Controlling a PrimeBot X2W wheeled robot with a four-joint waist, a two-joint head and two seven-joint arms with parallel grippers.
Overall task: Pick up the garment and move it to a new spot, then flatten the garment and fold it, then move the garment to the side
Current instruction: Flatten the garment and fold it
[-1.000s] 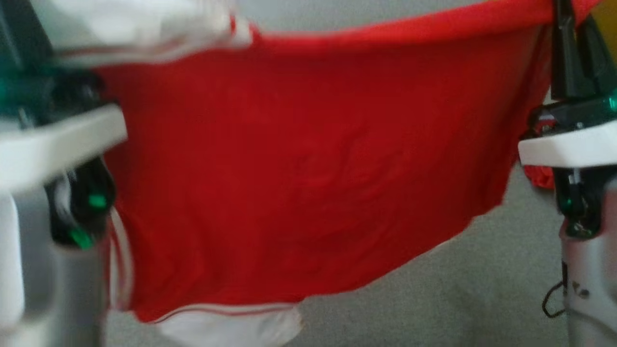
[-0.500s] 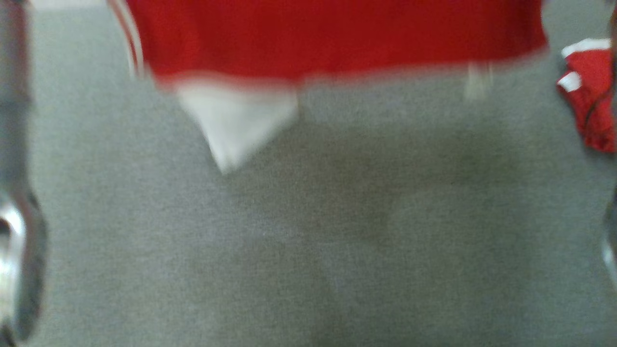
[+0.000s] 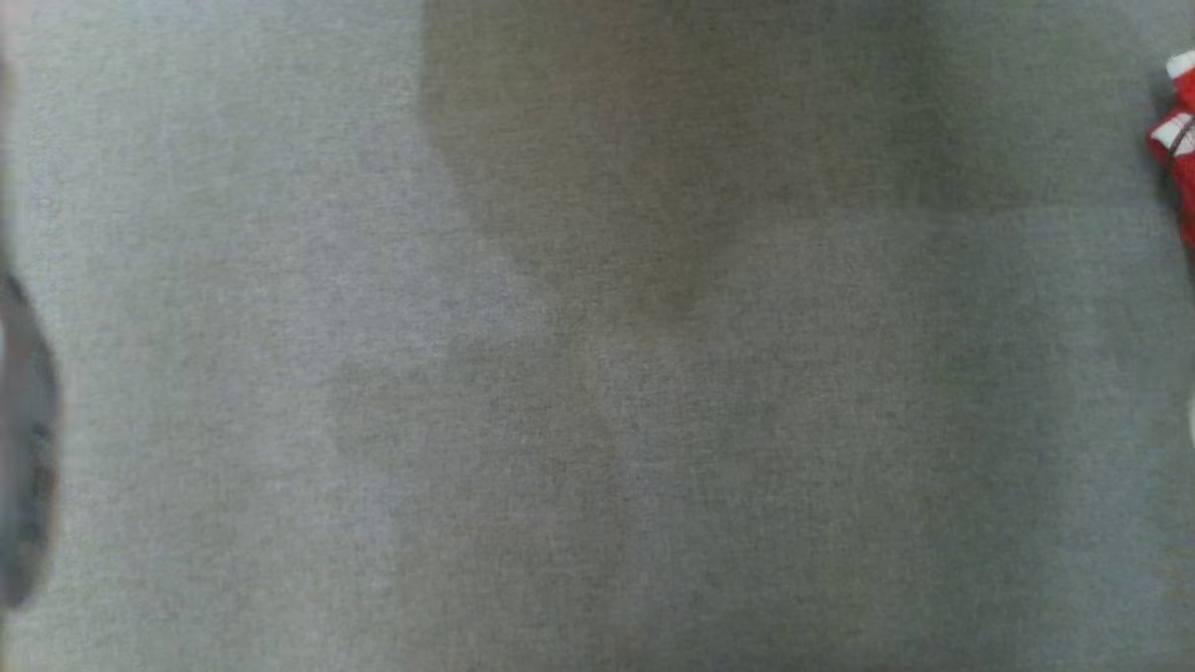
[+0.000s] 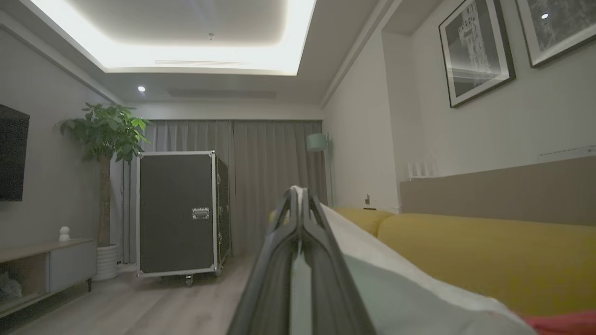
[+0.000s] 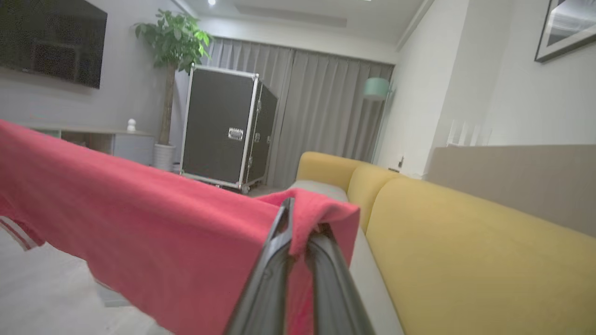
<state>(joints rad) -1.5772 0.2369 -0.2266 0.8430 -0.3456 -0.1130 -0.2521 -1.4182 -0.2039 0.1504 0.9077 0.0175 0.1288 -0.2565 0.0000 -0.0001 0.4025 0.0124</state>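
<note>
- The left claw (image 4: 299,197), its two dark fingers pressed together, pinches a white part of the garment (image 4: 396,288) at its tips. The pale cloth falls away toward the lower right of the left wrist view, where a sliver of red shows at the corner.
- The right claw (image 5: 301,218) is clamped shut on a red edge of the same garment, the cloth bunched over its fingertips.
- From that grip the red cloth stretches leftward across the right wrist view as a broad sheet held up in the air, with white stripes at its far lower edge.
- Just beside the right claw runs a yellow sofa (image 5: 465,242), its grey seat showing below the backrest.
- Farther off stand a black flight case (image 4: 179,214) with metal edges, a potted plant (image 4: 107,135), grey curtains (image 4: 274,177) and a teal floor lamp (image 4: 317,142). Framed pictures (image 4: 475,51) hang on the wall above the sofa.
- The head view looks down on a grey woven surface (image 3: 597,420) crossed by a soft shadow. A bit of red-and-white cloth (image 3: 1178,149) lies at its right edge. Whether it joins the held garment cannot be told.
</note>
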